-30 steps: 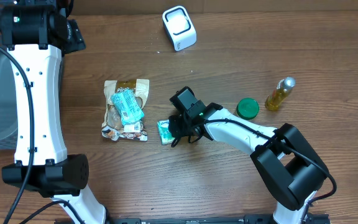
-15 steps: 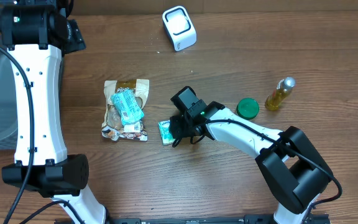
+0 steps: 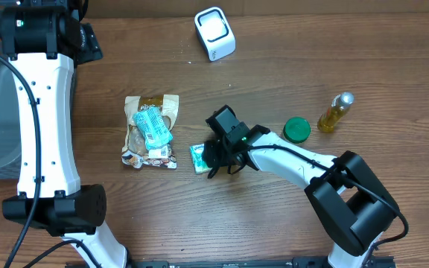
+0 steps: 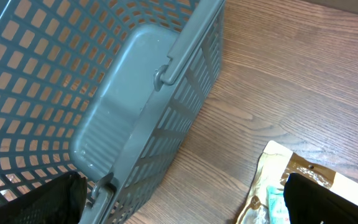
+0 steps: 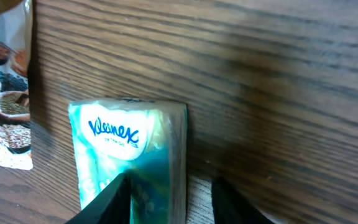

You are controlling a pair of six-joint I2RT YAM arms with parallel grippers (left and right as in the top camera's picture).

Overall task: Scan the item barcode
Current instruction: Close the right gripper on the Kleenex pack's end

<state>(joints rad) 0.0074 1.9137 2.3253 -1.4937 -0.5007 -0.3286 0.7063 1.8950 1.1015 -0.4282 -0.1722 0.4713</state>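
The task has barely begun. The Kleenex pack lies flat on the table near its middle, logo side up, and no barcode shows on that face. The right gripper is down on it from the 3 o'clock side. Its fingers stand partly apart, one over the pack and the other on bare wood just past the pack's edge, so nothing is clamped yet. The white scanner, at 12 o'clock from the pack, is well apart. Grasping, lifting, carrying and presenting the code are all left to do. The left gripper hangs wide apart beside the grey basket at the table's 9 o'clock side, holding nothing. A snack pouch sits at 9 o'clock of the pack.
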